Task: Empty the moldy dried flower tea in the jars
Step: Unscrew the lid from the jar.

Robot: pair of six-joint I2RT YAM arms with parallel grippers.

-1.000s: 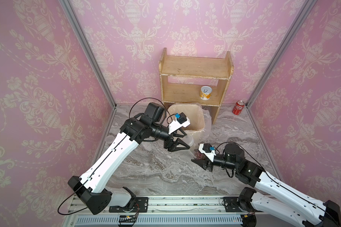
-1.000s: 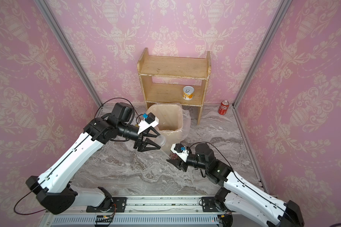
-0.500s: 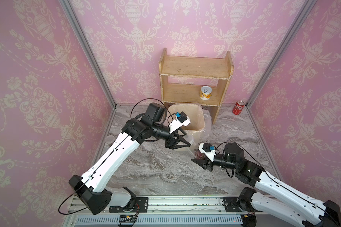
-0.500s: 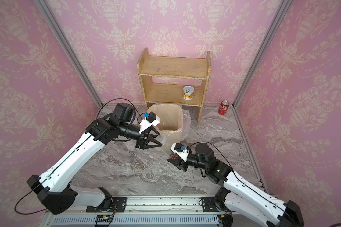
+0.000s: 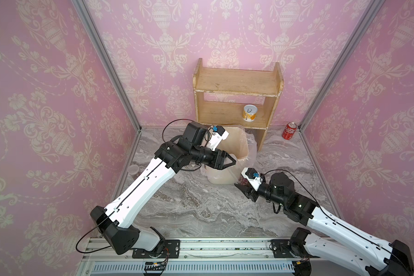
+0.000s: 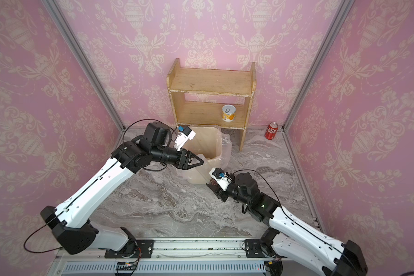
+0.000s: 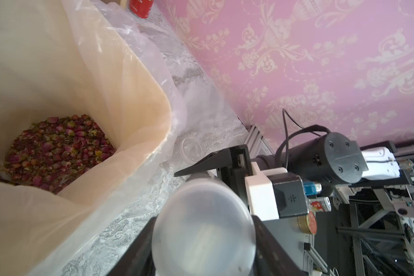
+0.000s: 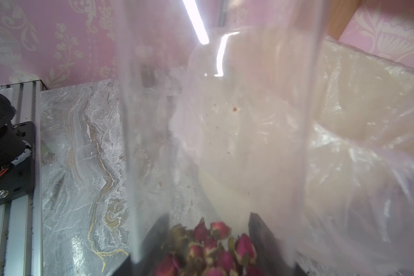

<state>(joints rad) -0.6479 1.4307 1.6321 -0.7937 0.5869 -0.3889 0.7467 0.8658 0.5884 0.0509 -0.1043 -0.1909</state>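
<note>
A lab booth dressed as a home — wallpaper panels [image 5: 46,100] on metal posts [image 5: 111,74], a wooden shelf [image 5: 237,81] beyond the fingers [image 5: 230,160], robot arms [image 5: 144,188] bolted to a rail [image 5: 225,247].

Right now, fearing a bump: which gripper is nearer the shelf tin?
Left. The left gripper is at the bin's front rim, in front of the tin; the right gripper is lower, farther forward, by the bin's base.

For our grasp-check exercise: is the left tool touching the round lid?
Touching. In the left wrist view the lid sits clamped between the left tool's dark fingers, no gap either side.
</note>
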